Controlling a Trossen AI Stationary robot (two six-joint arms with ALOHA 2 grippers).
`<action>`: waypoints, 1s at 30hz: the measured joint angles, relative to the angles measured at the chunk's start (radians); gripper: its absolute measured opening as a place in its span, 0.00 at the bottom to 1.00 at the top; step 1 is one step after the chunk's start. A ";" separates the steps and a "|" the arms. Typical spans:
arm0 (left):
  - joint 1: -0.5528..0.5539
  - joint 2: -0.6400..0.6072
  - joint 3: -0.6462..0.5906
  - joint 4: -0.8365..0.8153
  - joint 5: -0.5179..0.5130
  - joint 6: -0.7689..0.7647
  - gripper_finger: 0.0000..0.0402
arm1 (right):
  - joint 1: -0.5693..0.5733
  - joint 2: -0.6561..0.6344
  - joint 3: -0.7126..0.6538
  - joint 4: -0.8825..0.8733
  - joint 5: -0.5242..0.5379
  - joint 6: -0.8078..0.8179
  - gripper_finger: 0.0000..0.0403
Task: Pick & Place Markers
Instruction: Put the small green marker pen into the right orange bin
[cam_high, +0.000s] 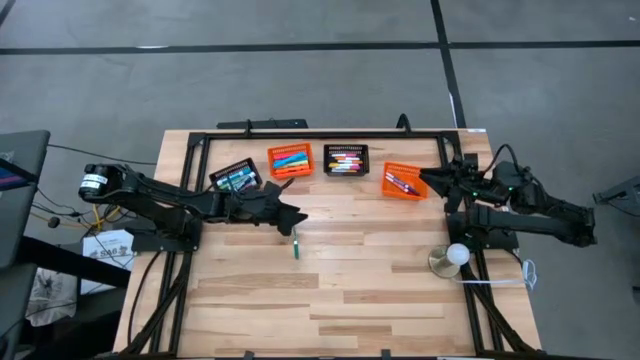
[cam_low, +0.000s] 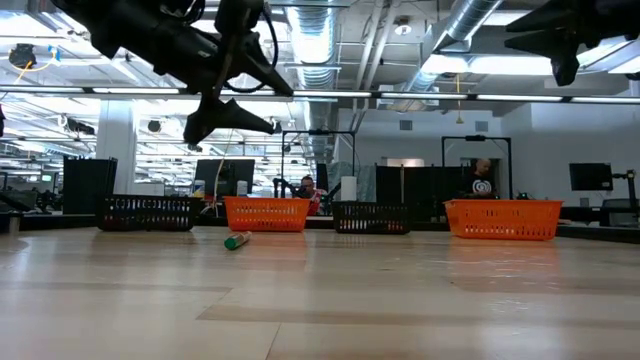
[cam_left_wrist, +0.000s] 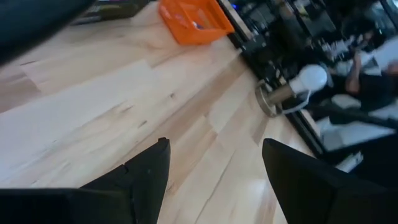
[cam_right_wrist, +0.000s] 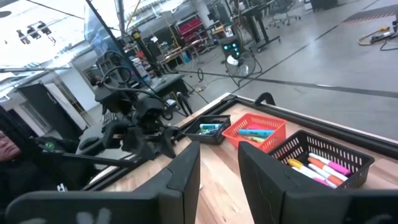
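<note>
Grey concrete floor surrounds the wooden table (cam_high: 330, 290) in my high view. Four mesh baskets sit in a row along the far edge: a black one (cam_high: 235, 177) nearest the left side, an orange one (cam_high: 290, 160), a second black one (cam_high: 346, 159), and a second orange one (cam_high: 405, 181) nearest the right side, each holding markers (cam_high: 346, 161). One green marker (cam_high: 296, 245) lies alone on the bare wood toward the middle of the table, nearer than the baskets. My left end effector (cam_high: 296, 213) hangs just beyond that marker, apart from it. My right end effector (cam_high: 428, 178) is at the second orange basket's right side. A round lamp (cam_high: 452, 258) stands near the right edge.

From the low view I see the green marker (cam_low: 237, 240) flat on the table in front of the first orange basket (cam_low: 266, 213), with the left end effector (cam_low: 262, 110) well above it, fingers spread and empty.

My left wrist view shows the two dark fingers (cam_left_wrist: 146, 171) wide apart over bare wood, nothing between them.

My right wrist view shows its fingers (cam_right_wrist: 186, 168) with a narrow gap and nothing in it, looking over the baskets toward the left arm (cam_right_wrist: 134, 134).
</note>
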 joint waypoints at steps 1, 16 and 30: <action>0.007 0.000 0.000 0.000 -0.002 -0.014 0.63 | 0.000 0.000 0.000 0.000 0.000 0.000 0.24; 0.020 0.048 0.206 -0.379 -0.001 -0.133 0.63 | 0.000 0.000 0.000 -0.001 -0.002 0.018 0.24; 0.025 0.195 0.234 -0.594 0.051 -0.542 0.63 | 0.000 0.001 0.000 -0.007 -0.002 0.017 0.24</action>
